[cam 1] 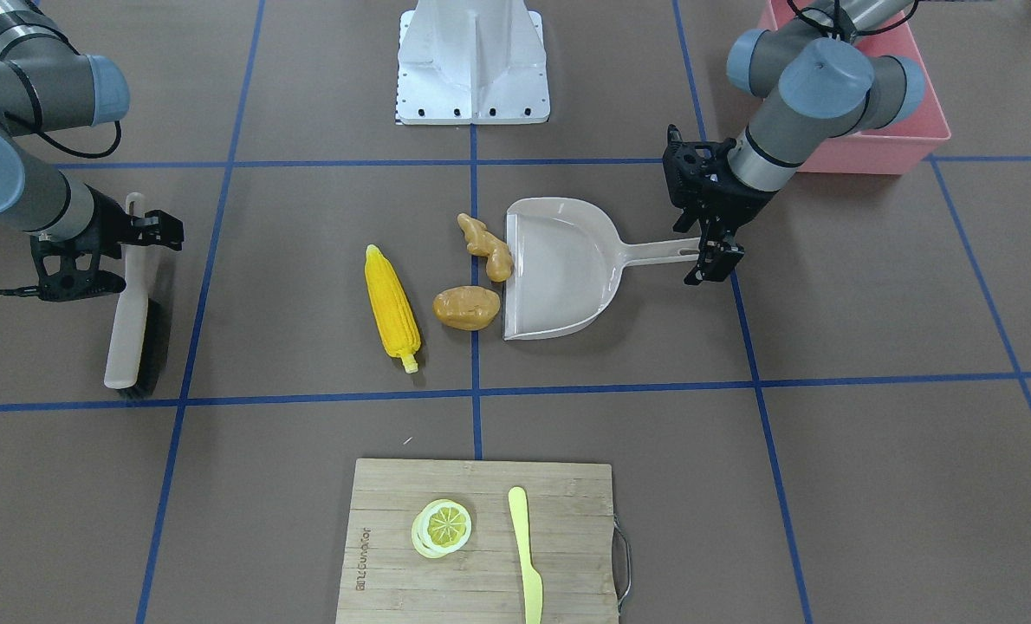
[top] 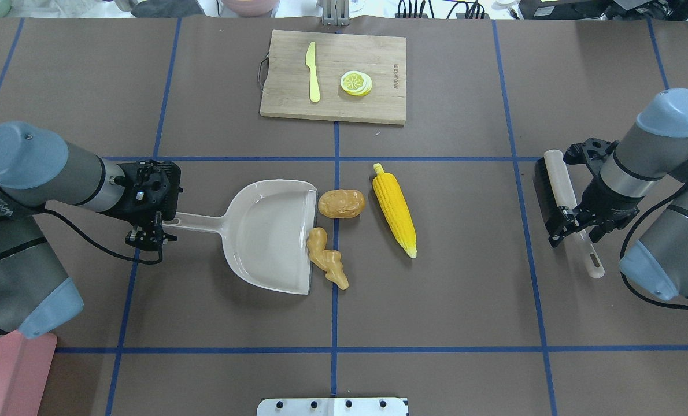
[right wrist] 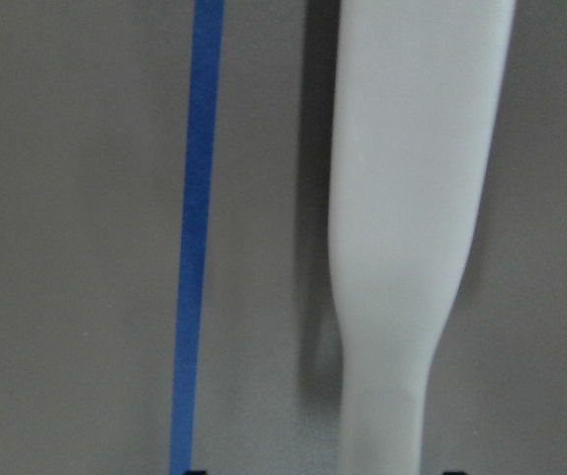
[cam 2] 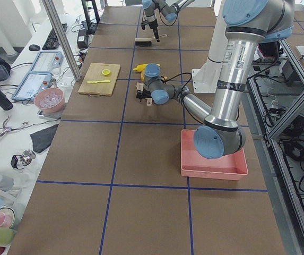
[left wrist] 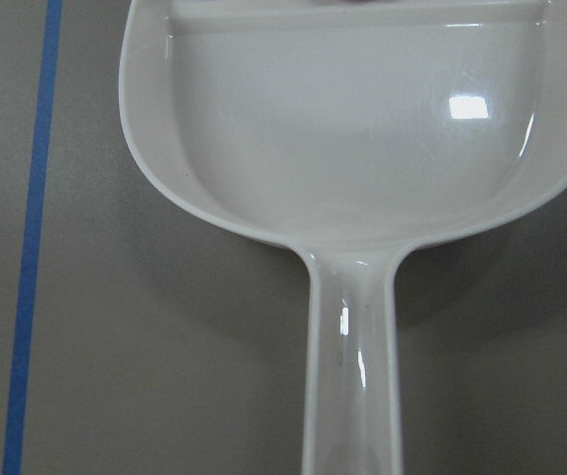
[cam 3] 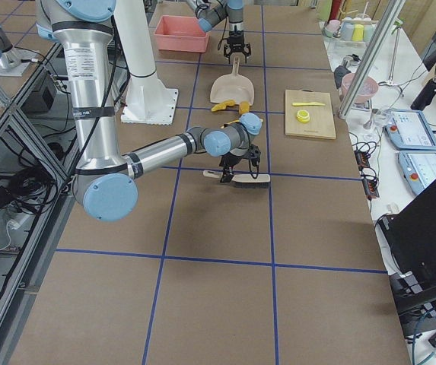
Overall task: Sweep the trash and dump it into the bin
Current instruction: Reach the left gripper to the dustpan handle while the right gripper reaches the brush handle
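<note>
From where I'm standing, both arms are getting hold of their tools, and no sweeping is under way yet. The left gripper [top: 145,236] is hanging over the end of the handle of the beige plastic dustpan [top: 263,231], but I cannot tell whether its fingers are pinching that handle or only sitting around it. The right gripper [top: 575,224] is straddling the handle of the cream hand brush with dark bristles [top: 561,185], its fingers spread to either side and not pressing on it. The pan is lying empty on the table. The knobbly tan toy ginger root [top: 326,264] is touching its open lip, the oval golden-brown toy potato [top: 341,203] is sitting just beside that lip, and the yellow toy corn cob [top: 395,209] is lying farther out, between the potato and the brush. The pink rectangular plastic tub [cam 1: 879,149] is waiting at the left arm's side, well apart from the pan. To my eye, the next move is asking the right fingers to clamp the brush handle and carry the bristles beyond the corn, while the left arm is steadying the pan.
</note>
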